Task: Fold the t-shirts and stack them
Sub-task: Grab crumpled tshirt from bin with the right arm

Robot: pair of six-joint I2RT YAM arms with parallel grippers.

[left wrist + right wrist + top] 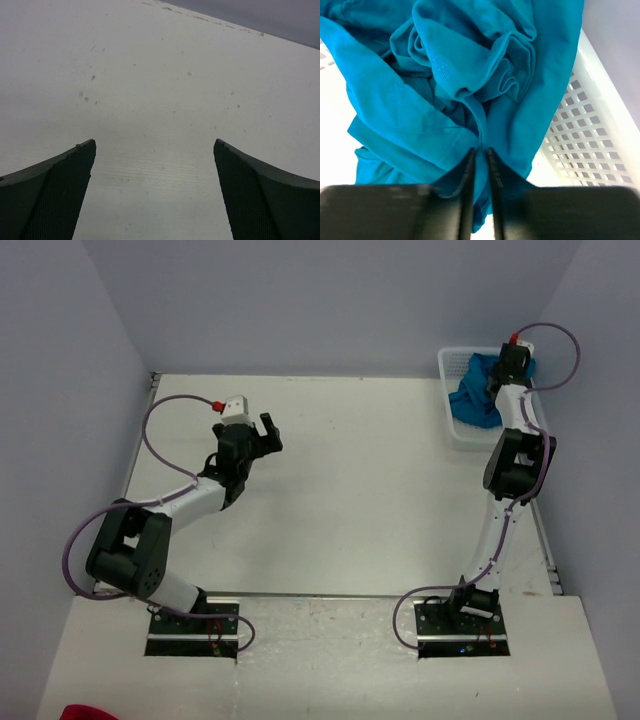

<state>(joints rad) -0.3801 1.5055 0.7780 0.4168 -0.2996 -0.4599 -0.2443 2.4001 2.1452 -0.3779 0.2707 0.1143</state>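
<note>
A crumpled teal-blue t-shirt (476, 392) lies bunched in a white basket (453, 364) at the table's far right. My right gripper (506, 372) reaches into that basket. In the right wrist view the right gripper (481, 152) is pinched shut on a fold of the t-shirt (470, 75), with cloth squeezed between its narrow jaws. My left gripper (262, 437) hovers over the bare table left of centre. In the left wrist view the left gripper (155, 150) stands wide open with only the tabletop between its fingers.
The white perforated basket wall (580, 135) rises right beside the right gripper. A red object (88, 712) peeks in at the near-left corner. Grey walls enclose the white table (360, 490) on three sides.
</note>
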